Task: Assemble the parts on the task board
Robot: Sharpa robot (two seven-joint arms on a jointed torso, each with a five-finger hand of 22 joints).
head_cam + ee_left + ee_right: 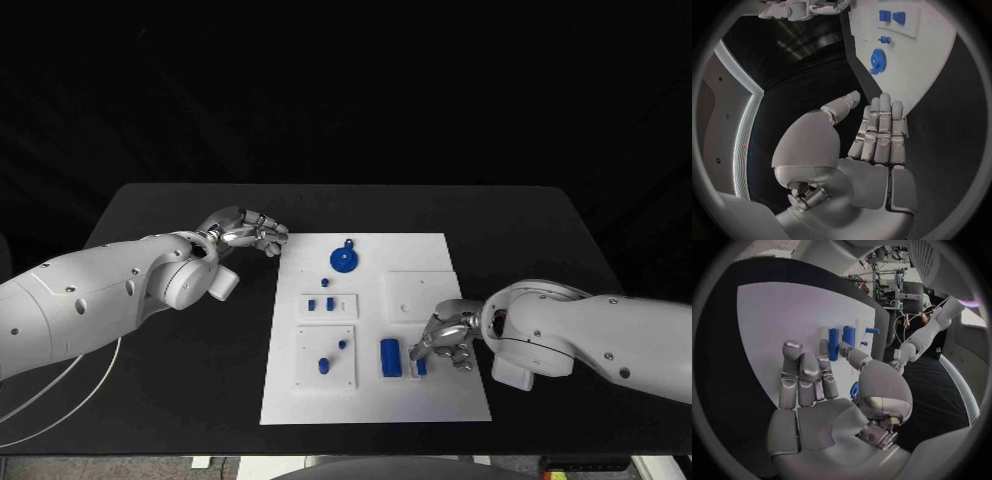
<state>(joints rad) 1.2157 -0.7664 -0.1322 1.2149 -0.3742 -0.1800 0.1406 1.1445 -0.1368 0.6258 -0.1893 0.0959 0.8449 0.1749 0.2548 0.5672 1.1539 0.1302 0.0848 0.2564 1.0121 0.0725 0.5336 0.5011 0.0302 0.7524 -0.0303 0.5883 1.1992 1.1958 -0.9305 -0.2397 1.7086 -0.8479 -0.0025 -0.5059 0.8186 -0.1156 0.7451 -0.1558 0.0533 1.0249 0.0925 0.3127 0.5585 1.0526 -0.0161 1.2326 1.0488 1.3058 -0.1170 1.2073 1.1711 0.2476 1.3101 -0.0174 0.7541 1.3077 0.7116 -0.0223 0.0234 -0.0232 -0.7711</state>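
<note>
The white task board lies mid-table. At its far end rests a round blue part with a stem, also seen as a toothed disc. Small blue parts sit mid-left, and two more stand in a near-left sub-plate. A long blue block and a shorter blue piece are at the right hand. That hand hovers over the board's right side, fingers curled, holding the short piece between thumb and finger. The left hand hangs over the black table off the board's far-left corner, fingers straight, empty.
A raised white square plate sits on the board's right half, just beyond the right hand. A white cable loops over the table at the near left. Bare black table surrounds the board.
</note>
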